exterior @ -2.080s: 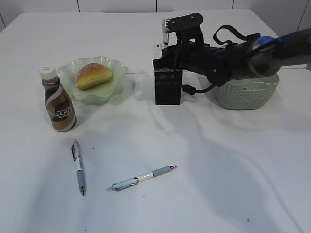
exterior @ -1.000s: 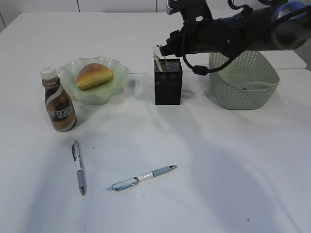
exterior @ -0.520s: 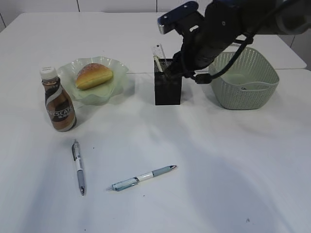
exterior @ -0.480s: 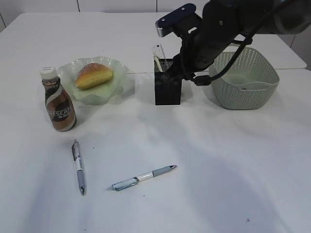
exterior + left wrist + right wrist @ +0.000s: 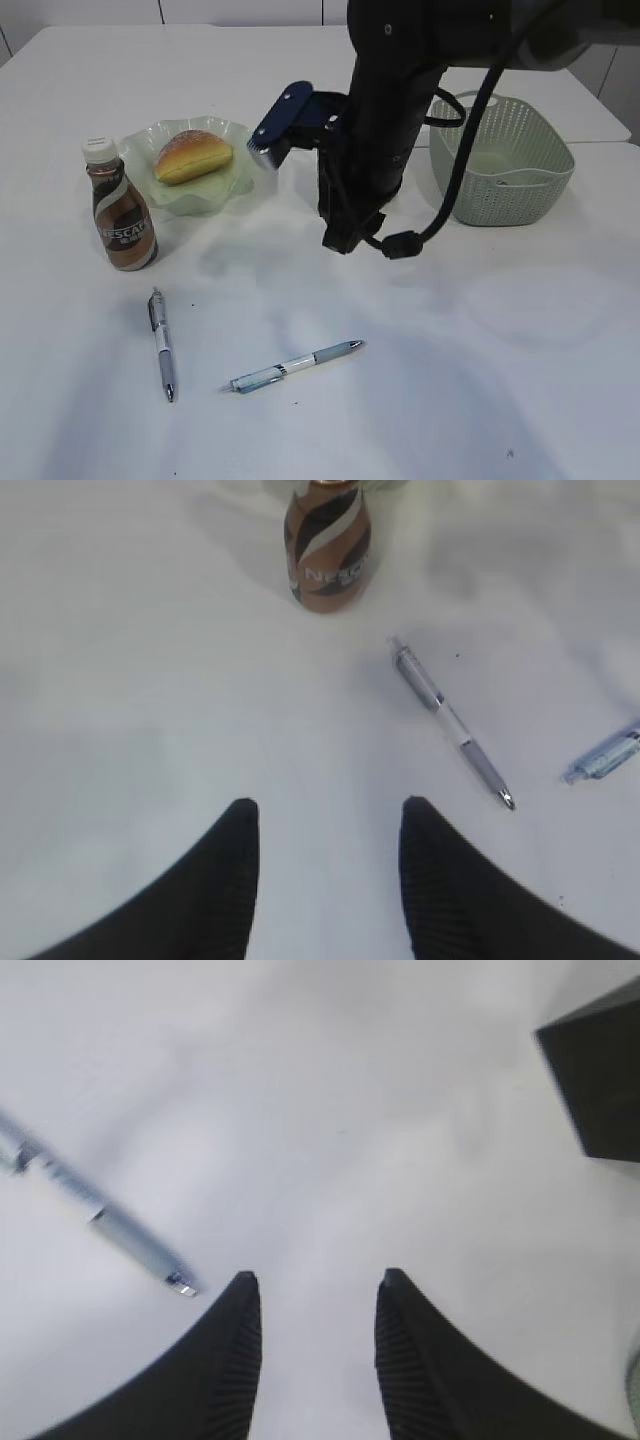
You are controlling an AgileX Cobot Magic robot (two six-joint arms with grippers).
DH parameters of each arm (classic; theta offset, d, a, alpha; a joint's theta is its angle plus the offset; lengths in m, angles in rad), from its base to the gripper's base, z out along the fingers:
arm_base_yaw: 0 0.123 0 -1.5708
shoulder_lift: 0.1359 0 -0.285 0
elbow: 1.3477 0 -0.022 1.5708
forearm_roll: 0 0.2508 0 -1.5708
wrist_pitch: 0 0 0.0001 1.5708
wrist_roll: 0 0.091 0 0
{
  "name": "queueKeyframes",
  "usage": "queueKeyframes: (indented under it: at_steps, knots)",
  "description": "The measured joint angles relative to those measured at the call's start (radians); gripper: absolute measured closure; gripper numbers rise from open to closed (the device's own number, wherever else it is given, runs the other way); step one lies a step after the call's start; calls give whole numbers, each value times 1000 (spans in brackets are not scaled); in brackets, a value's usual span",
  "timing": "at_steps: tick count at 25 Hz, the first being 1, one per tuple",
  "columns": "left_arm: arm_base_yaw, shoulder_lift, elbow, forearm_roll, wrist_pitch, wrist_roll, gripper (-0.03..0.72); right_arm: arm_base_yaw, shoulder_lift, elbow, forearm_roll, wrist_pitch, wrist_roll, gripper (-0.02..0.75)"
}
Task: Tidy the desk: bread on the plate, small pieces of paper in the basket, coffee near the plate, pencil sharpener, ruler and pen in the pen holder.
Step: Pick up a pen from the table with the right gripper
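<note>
The white surface (image 5: 500,350) carries 2 pens: a grey pen (image 5: 162,345) near left and a blue pen (image 5: 292,366) near centre. Far left stand 1 coffee bottle (image 5: 119,208) and 1 green plate (image 5: 230,170) holding 1 bread (image 5: 192,155). 1 basket (image 5: 520,190) sits far right. The right arm (image 5: 385,110) angles down over the centre, hiding most of the black pen holder (image 5: 600,1080). The right hand (image 5: 312,1305) and left hand (image 5: 328,830) are each half open, holding nothing.
</note>
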Motion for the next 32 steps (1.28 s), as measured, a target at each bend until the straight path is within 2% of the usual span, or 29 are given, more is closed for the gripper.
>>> queueKeyframes:
  at_steps: [5, 8, 9, 13, 19, 23, 24, 28, 32]
  knots:
    - [0, 0, 0, 9, 58, 0, 367, 13, -2, 0, 124, 142, -237, 423]
    - [0, 0, 0, 16, 72, 0, 367, 13, -4, 0, 181, 156, -305, 423]
    - [0, 0, 0, 21, 75, 0, 367, 13, -4, -2, 254, 165, -363, 423]
    - [0, 0, 0, 42, 82, 0, 367, 13, -4, -2, 338, 165, -387, 423]
    - [0, 0, 0, 67, 119, 0, 367, 13, -4, -2, 353, 165, -391, 420]
    - [0, 0, 0, 78, 123, 0, 367, 13, -4, -2, 315, 163, -364, 337]
    - [0, 0, 0, 78, 124, 0, 367, 13, -2, -2, 299, 147, -354, 286]
    - [0, 0, 0, 81, 124, 0, 367, 13, 0, -2, 296, 128, -348, 256]
    - [0, 0, 0, 84, 125, 0, 367, 13, 9, -2, 289, 98, -562, 246]
